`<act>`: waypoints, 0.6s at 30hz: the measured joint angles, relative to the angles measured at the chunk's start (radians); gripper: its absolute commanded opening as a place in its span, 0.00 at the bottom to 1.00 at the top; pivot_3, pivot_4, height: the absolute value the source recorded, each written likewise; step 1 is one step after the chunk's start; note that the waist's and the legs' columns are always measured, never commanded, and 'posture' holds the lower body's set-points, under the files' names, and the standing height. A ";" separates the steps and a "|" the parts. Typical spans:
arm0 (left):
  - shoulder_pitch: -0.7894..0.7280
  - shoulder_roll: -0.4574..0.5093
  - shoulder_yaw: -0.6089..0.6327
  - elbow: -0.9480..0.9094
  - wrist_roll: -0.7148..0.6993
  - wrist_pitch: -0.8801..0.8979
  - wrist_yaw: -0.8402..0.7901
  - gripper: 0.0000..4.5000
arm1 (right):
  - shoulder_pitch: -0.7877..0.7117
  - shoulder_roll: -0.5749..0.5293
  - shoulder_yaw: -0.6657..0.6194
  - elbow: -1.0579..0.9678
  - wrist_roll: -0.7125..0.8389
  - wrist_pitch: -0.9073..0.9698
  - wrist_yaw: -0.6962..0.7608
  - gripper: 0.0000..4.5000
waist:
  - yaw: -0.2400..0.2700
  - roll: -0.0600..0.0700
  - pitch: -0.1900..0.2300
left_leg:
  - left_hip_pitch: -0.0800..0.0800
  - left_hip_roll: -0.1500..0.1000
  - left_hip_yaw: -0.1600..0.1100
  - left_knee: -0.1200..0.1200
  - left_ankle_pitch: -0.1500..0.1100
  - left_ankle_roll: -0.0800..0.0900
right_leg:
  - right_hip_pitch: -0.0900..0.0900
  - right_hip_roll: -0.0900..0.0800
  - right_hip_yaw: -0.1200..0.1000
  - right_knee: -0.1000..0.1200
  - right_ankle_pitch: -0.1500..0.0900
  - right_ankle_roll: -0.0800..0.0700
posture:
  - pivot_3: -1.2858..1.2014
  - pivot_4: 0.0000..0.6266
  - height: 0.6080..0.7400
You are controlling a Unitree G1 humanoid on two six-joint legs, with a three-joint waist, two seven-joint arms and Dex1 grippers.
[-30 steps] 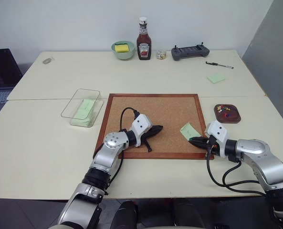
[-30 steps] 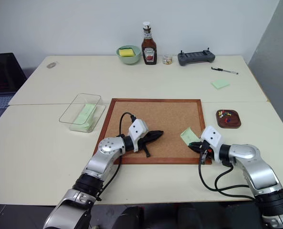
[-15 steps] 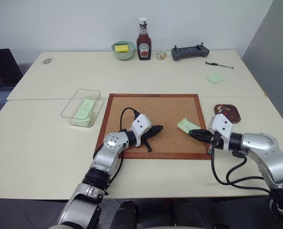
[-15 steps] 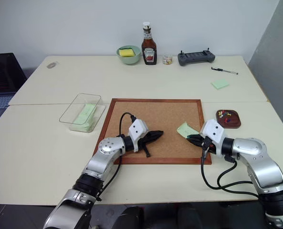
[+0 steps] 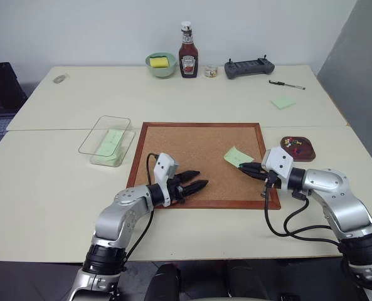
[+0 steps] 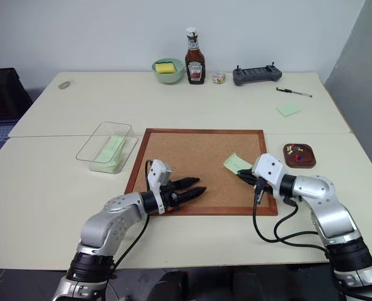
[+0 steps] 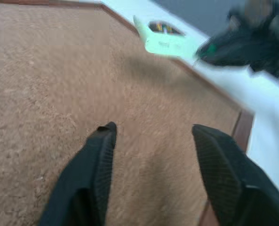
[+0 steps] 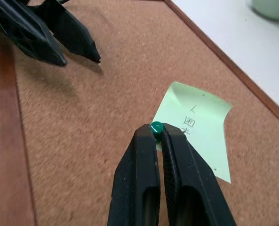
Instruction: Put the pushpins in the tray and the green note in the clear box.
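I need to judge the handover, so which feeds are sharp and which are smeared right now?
Left wrist view: motion-blurred; the green note and the right hand are smeared, the left hand's fingers clearer. Right wrist view: sharp; the green pushpin between its fingertips and the writing on the note are distinct. Head views: evenly lit, soft shadows on the corkboard.

We count 2 grippers [image 5: 198, 180] [image 5: 241, 167], 3 green notes [image 5: 236, 155] [image 5: 110, 142] [image 5: 283, 102], 1 tray [image 5: 300, 149], 1 clear box [image 5: 98, 150], 1 ketchup bottle [image 5: 187, 47], 1 bowl [image 5: 161, 64], 1 pen [image 5: 286, 84].
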 measured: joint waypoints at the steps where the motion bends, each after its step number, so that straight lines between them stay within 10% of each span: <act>1: -0.001 -0.021 0.021 -0.019 -0.033 0.043 0.028 0.82 | -0.008 0.007 0.005 0.008 -0.005 -0.010 -0.001 0.00 | 0.002 0.000 0.000 | 0.000 0.000 0.000 0.000 0.000 0.000 | 0.000 0.000 0.000 0.000 0.000 0.000 | 0.52 0.24 1.00; 5: -0.014 -0.094 0.064 -0.051 -0.126 0.150 0.124 0.99 | -0.020 0.023 0.016 0.030 -0.020 -0.033 -0.004 0.00 | 0.009 0.000 0.000 | 0.000 0.000 0.000 0.000 0.000 0.000 | 0.000 0.000 0.000 0.000 0.000 0.000 | 0.52 0.24 1.00; 18: -0.199 -0.229 0.149 0.135 -0.245 0.251 0.277 0.99 | -0.051 0.037 0.021 0.024 -0.046 -0.060 -0.010 0.00 | 0.011 -0.002 0.001 | -0.001 -0.001 0.000 0.000 0.000 -0.001 | 0.000 0.000 0.000 -0.001 0.000 0.000 | 0.52 0.24 1.00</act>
